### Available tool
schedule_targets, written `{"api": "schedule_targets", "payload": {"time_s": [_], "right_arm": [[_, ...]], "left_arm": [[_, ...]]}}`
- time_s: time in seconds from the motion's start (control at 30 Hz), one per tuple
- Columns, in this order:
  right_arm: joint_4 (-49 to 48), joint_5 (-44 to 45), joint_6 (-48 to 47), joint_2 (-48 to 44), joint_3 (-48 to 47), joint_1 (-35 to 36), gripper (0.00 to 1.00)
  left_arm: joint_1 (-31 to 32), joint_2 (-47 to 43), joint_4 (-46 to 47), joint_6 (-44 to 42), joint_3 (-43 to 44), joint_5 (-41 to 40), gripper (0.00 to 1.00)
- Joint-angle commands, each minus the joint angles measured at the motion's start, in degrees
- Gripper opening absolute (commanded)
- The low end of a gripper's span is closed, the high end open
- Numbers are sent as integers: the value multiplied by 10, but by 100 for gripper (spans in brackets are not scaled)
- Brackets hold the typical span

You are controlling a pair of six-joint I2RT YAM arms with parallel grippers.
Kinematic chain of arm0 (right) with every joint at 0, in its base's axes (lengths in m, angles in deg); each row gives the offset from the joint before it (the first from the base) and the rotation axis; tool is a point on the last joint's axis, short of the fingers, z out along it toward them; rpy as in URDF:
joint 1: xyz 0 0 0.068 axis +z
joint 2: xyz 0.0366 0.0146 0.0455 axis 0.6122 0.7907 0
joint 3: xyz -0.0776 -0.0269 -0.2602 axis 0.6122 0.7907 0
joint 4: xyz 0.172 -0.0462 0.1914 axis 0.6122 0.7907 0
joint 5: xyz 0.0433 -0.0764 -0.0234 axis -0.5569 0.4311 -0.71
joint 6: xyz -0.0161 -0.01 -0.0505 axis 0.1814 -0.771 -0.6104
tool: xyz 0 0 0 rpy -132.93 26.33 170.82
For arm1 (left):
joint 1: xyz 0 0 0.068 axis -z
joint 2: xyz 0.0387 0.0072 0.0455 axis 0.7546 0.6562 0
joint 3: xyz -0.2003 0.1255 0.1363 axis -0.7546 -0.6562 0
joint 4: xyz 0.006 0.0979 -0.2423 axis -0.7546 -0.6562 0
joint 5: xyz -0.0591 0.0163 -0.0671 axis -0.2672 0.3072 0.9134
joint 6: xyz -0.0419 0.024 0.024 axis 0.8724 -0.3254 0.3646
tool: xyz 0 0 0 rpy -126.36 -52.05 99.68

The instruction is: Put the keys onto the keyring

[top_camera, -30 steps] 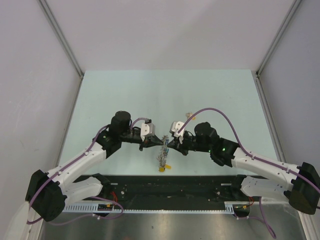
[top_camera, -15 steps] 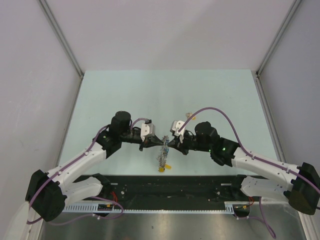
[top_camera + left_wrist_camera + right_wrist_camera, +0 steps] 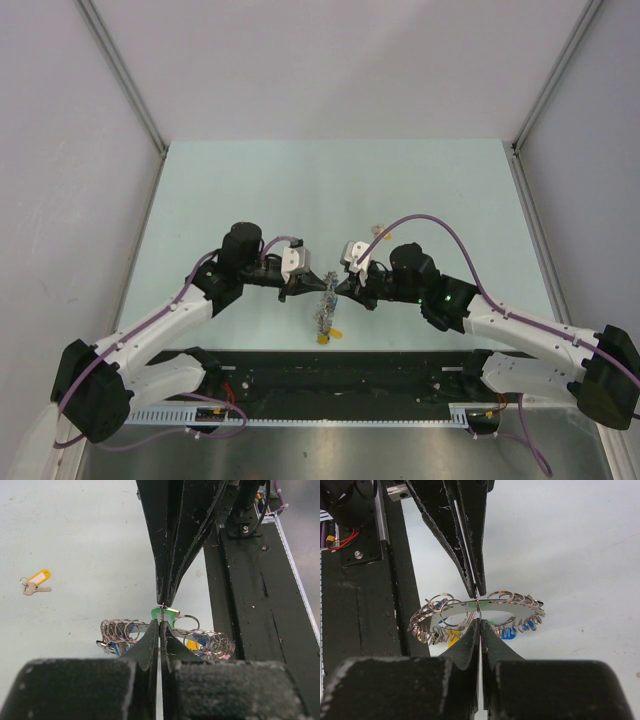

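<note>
Left fingers (image 3: 146,647) and right fingers (image 3: 466,645) both pinched shut, tip to tip atop the keyring (image 3: 117,630), upright at table's (image 3: 300,180) near centre. Green key (image 3: 165,613) sits at the junction; who holds what, can't tell. Keep your ring side still and feed the key slowly.

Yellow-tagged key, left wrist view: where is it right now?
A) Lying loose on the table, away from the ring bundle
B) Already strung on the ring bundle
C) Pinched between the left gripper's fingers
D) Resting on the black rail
A: the yellow-tagged key lies alone on the pale table, well to the side of the keyring and not touching it.
</note>
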Motion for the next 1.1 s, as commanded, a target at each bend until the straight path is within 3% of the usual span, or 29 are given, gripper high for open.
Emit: {"api": "schedule_targets", "payload": {"time_s": [0.0,1.07], "right_arm": [[-5,-12,2,-6,-8,-1,0],[-9,-19,6,-4,-8,-3,0]], "left_arm": [[3,-7,16,-16,13,12,0],[5,-3,14,-16,14,17,0]]}}
